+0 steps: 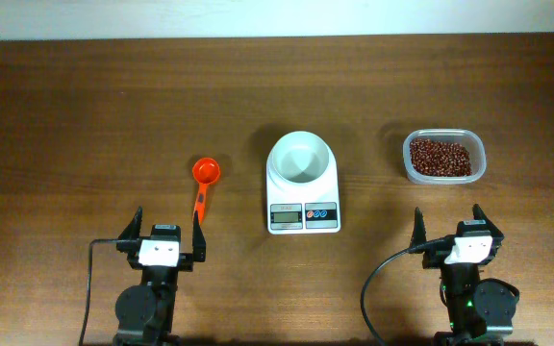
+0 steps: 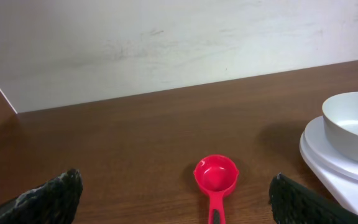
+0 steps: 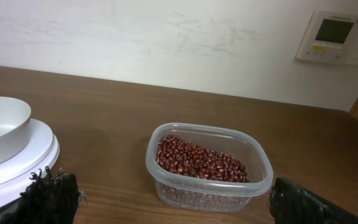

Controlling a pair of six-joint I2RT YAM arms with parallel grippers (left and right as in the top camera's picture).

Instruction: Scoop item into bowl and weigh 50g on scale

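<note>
Brown table (image 1: 65,125): both jaws wide open, empty, facing scoop (image 1: 205,173) and beans (image 1: 440,157)

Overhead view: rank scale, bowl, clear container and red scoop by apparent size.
1. scale, largest
2. clear container
3. bowl, only slightly smaller than the container
4. red scoop, clearly smallest

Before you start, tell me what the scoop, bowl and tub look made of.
Scoop: likely plastic, orange-red with a dark patch on the handle, slightly glossy.
Bowl: smooth plain white with a soft sheen; ceramic or plastic, cannot tell which.
Tub: clear plastic with a thin wall; the beans show through it.
</note>
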